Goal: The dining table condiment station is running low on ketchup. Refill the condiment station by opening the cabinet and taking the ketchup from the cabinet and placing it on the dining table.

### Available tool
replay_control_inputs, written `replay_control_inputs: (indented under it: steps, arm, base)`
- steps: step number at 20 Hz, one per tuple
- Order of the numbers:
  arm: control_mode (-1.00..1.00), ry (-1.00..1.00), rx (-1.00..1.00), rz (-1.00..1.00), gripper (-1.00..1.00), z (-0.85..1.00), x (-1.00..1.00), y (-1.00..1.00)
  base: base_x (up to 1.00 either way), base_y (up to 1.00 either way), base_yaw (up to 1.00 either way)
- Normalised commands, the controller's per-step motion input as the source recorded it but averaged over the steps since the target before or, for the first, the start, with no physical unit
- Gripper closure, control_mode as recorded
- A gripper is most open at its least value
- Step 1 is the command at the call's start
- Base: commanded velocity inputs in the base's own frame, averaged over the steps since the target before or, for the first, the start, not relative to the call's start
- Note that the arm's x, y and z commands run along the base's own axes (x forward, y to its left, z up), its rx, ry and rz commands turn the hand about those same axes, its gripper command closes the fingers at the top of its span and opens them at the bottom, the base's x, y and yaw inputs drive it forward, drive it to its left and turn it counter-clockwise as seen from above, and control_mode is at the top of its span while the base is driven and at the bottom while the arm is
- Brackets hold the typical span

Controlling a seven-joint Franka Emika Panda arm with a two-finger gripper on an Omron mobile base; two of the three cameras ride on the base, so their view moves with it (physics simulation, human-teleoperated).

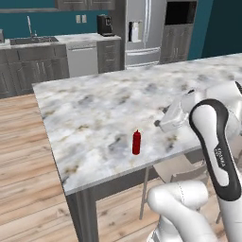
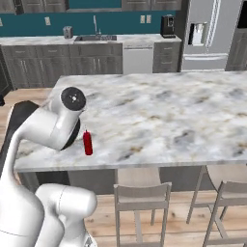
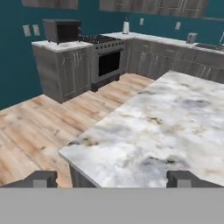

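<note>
A home kitchen: steel fridge (image 1: 142, 30), sink (image 2: 95, 37), stove (image 3: 105, 59), grey cabinets, marble dining table (image 1: 99, 118).

I see the dining table (image 1: 94, 113) run off the right edge. My arm's elbow hides part of its near corner. The stools' (image 2: 142, 198) legs are cropped below.

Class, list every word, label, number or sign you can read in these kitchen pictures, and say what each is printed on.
None can be read.
Small white lettering runs along the robot arm's black band in the left base view: too small and blurred to read.
The ketchup on the dining table shows no label.
</note>
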Motion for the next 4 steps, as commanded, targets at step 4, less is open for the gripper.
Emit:
replay_control_inputs:
  steps: [4]
  arm:
    - [-1.0, 0.13, 0.0, -0.19, -1.0, 0.19, -1.0, -0.29]
  base:
    - [0.0, 0.0, 0.0]
